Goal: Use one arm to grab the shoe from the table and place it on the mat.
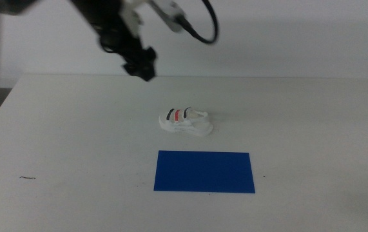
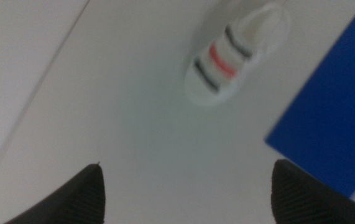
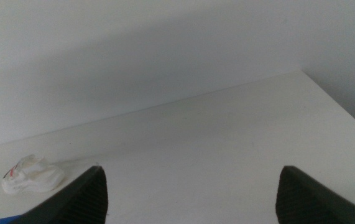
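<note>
The white shoe [image 1: 185, 121] with two black straps and a red one between them lies on the table [image 1: 74, 142], just behind the blue mat [image 1: 204, 171]. My left gripper [image 1: 140, 66] hangs in the air above the table's far edge, up and to the left of the shoe, jaws wide open and empty. Its wrist view shows the shoe [image 2: 236, 55] ahead of the open gripper [image 2: 186, 193], with the mat [image 2: 332, 118] beside it. My right gripper [image 3: 189, 193] is out of the middle view, open and empty; its wrist view shows the shoe [image 3: 31, 174] far off.
A small dark mark [image 1: 28, 178] lies on the table at the front left. The table's far edge [image 1: 196, 77] meets a plain white wall.
</note>
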You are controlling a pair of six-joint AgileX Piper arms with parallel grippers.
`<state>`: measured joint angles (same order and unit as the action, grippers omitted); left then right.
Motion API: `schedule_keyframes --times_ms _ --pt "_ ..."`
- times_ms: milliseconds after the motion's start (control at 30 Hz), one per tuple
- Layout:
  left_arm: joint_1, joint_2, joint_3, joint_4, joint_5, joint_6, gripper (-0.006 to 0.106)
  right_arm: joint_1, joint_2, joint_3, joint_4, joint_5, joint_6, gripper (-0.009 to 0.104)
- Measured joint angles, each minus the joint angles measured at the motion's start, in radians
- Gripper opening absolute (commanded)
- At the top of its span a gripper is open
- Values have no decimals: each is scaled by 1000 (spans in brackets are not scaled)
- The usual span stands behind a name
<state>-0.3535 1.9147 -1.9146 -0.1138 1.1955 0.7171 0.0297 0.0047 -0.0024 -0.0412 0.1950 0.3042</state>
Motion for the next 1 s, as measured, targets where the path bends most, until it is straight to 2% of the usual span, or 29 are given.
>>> schedule_keyframes --times_ms 300,633,1000 --pt "-118 307 -261 -20 15 289 88 0 0 0 0 0 0 79" --pt "-130 400 -276 15 21 450 89 0 0 0 0 0 0 79" --pt "-128 430 -278 23 21 775 89 0 0 0 0 0 0 79"
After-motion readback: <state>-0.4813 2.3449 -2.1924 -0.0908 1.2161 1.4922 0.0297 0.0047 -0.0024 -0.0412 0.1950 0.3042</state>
